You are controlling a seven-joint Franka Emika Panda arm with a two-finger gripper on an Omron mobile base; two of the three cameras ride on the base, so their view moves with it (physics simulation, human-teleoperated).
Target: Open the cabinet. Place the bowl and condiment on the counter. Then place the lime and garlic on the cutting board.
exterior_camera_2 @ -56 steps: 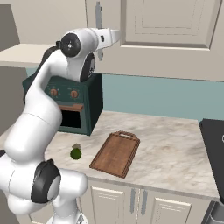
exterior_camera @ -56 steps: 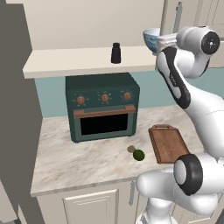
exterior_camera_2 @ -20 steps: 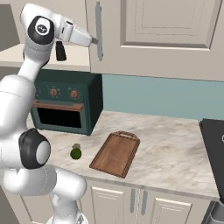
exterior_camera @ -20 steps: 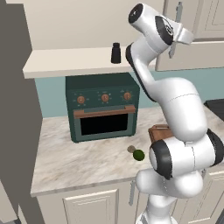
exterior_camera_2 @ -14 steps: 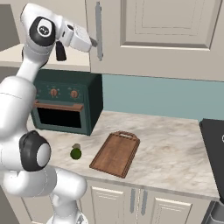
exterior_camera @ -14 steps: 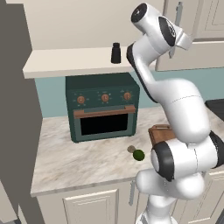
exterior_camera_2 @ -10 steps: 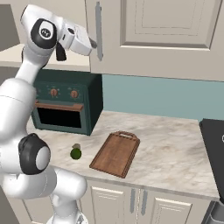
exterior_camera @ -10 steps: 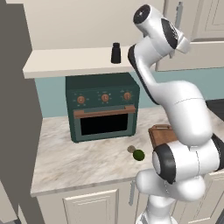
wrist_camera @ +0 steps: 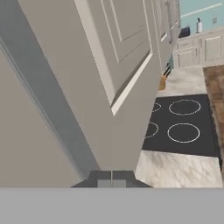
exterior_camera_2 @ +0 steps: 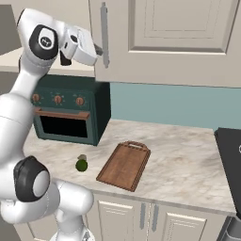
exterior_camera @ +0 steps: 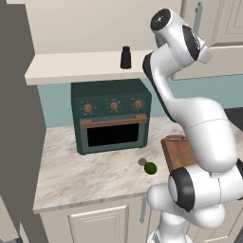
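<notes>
Two dark finger tips of the gripper (wrist_camera: 111, 180) are pressed together against the long grey bar handle (wrist_camera: 48, 100) of the cabinet (exterior_camera_2: 179, 37), with no gap showing between them; whether the bar is actually clamped I cannot tell. In the right base view the gripper (exterior_camera_2: 97, 49) sits at the handle (exterior_camera_2: 104, 34), just at 9 o'clock of the cream door. At 6 o'clock from the cabinet lies the counter (exterior_camera_2: 188, 160), with the cutting board (exterior_camera_2: 124, 165) flat on it, its small handle pointing toward the wall. The lime (exterior_camera_2: 82, 164) rests at 9 o'clock of the board, with the garlic (exterior_camera: 142, 162) touching or just beside it at its 10 o'clock in the left base view. A dark green toaster oven (exterior_camera: 111, 121) stands at 11 o'clock of the lime. On the shelf above the oven stands the condiment (exterior_camera: 125, 57), upright.
</notes>
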